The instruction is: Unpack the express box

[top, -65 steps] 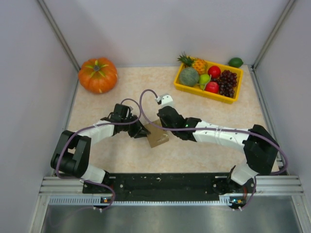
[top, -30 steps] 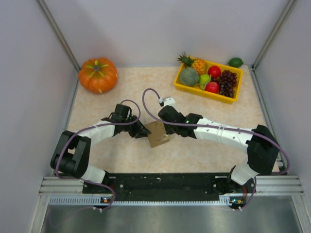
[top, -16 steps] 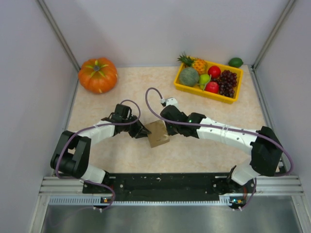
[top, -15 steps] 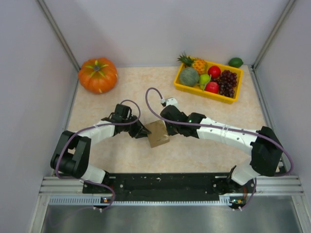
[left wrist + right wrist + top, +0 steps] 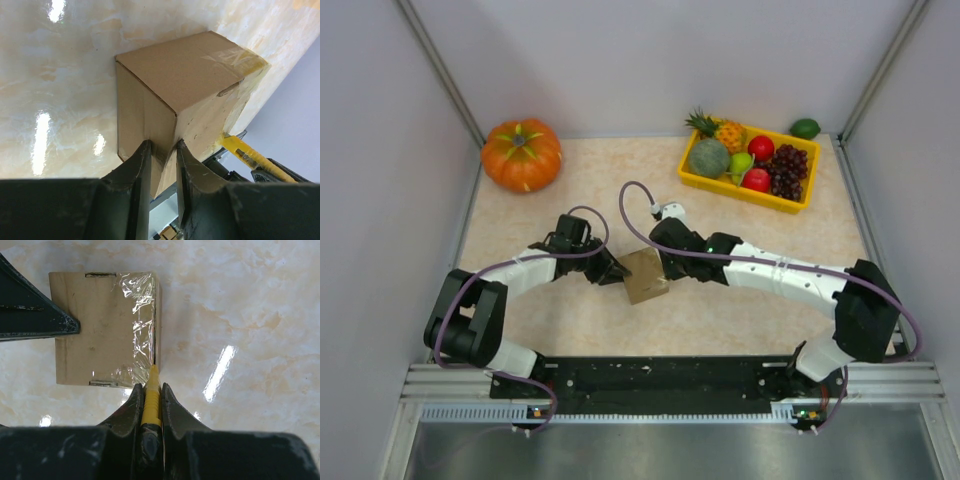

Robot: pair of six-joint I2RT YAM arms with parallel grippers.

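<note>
Pinches one corner of small brown cardboard express box (image 5: pixel 645 276), mid-table, with left gripper (image 5: pixel 162 148); clamps slim yellow cutter (image 5: pixel 239 151) in right gripper (image 5: pixel 150 389), tip at taped seam (image 5: pixel 142 325). Risks twisting box free under blade drag, given so narrow a pinch.

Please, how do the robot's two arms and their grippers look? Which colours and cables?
Both the left arm and the right arm have white tubular links between bulky black joints. A thin purple cable loops loosely along each. The left gripper and the right gripper each have two flat black tapering fingers with pale scuffs.
</note>
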